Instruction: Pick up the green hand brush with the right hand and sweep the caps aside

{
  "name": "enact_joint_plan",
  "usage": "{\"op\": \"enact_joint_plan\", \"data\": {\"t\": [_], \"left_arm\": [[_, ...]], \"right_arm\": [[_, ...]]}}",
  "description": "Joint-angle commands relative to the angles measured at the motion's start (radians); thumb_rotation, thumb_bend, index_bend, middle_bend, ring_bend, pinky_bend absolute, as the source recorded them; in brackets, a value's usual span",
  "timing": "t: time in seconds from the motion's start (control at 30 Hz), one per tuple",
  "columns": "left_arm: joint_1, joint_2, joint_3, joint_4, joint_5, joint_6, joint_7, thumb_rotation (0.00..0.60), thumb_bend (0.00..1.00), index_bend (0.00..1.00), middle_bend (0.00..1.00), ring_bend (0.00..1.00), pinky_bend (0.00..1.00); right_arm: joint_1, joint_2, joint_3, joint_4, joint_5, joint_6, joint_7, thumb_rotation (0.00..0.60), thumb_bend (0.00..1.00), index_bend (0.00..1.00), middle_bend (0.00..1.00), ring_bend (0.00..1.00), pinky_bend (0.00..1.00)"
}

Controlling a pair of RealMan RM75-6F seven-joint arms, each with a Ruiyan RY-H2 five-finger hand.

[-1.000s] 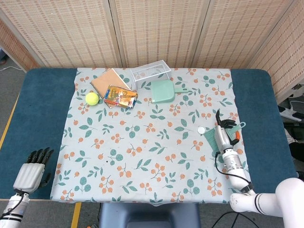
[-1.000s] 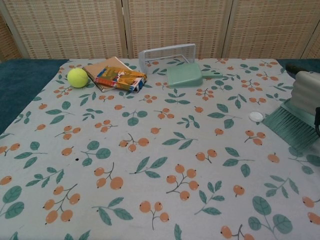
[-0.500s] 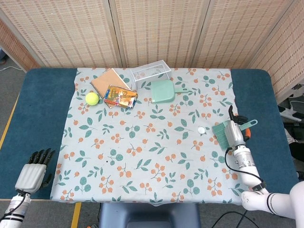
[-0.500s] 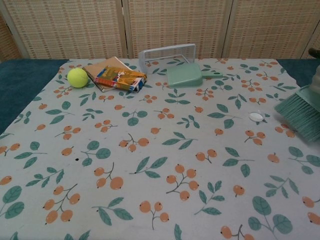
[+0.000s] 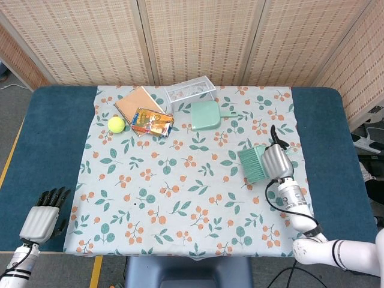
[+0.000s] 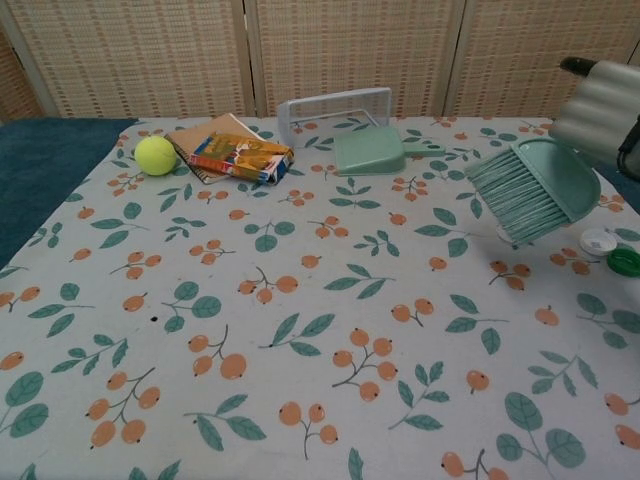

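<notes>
My right hand [image 5: 275,161] grips the green hand brush [image 5: 253,163] over the right part of the floral cloth. In the chest view the brush [image 6: 530,190] hangs above the cloth, bristles pointing left and down, with the right hand [image 6: 603,110] behind it at the top right. A white cap [image 6: 598,240] and a green cap [image 6: 626,261] lie side by side on the cloth at the right edge, below the brush. The head view hides both caps behind hand and brush. My left hand [image 5: 43,216] hangs at the table's front left corner, holding nothing, fingers slightly apart.
A green dustpan [image 5: 206,114] and a wire basket [image 5: 190,91] sit at the back middle. Left of them lie a brown notebook [image 5: 138,101], a colourful book [image 5: 152,122] and a yellow tennis ball [image 5: 116,124]. The blue table [image 5: 54,132] shows on both sides of the cloth.
The right hand swung the brush left and up over the cloth. Another white cap now shows further right, beside a green cap newly visible in the chest view. The left hand stayed put.
</notes>
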Motion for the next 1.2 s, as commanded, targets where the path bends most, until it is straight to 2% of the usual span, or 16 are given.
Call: {"op": "enact_joint_plan", "data": {"t": [0.03, 0.2, 0.4, 0.7, 1.2], "left_arm": [[0.0, 0.001, -0.001, 0.003, -0.003, -0.003, -0.004, 0.6, 0.43, 0.0, 0.0, 0.0, 0.08], [0.002, 0.006, 0.0, 0.001, 0.001, 0.003, -0.011, 0.6, 0.43, 0.0, 0.0, 0.0, 0.08], [0.004, 0.012, 0.0, 0.001, 0.001, 0.005, -0.019, 0.6, 0.43, 0.0, 0.0, 0.0, 0.08], [-0.002, 0.004, 0.001, 0.006, -0.007, -0.011, -0.015, 0.6, 0.43, 0.0, 0.0, 0.0, 0.08], [-0.001, -0.001, 0.006, 0.005, 0.003, -0.003, -0.003, 0.6, 0.43, 0.0, 0.0, 0.0, 0.08]], "right_arm": [[0.045, -0.083, 0.023, 0.035, 0.061, -0.011, -0.1, 0.6, 0.54, 0.89, 0.78, 0.45, 0.0], [0.069, -0.168, 0.017, 0.086, 0.098, -0.002, -0.18, 0.6, 0.54, 0.89, 0.78, 0.45, 0.0], [0.078, -0.219, 0.033, 0.17, 0.162, 0.018, -0.226, 0.6, 0.54, 0.89, 0.78, 0.45, 0.0], [0.068, -0.236, 0.005, 0.252, 0.216, 0.005, -0.269, 0.6, 0.54, 0.89, 0.78, 0.45, 0.0], [0.029, -0.219, -0.042, 0.304, 0.26, 0.008, -0.307, 0.6, 0.54, 0.89, 0.78, 0.45, 0.0]]}}
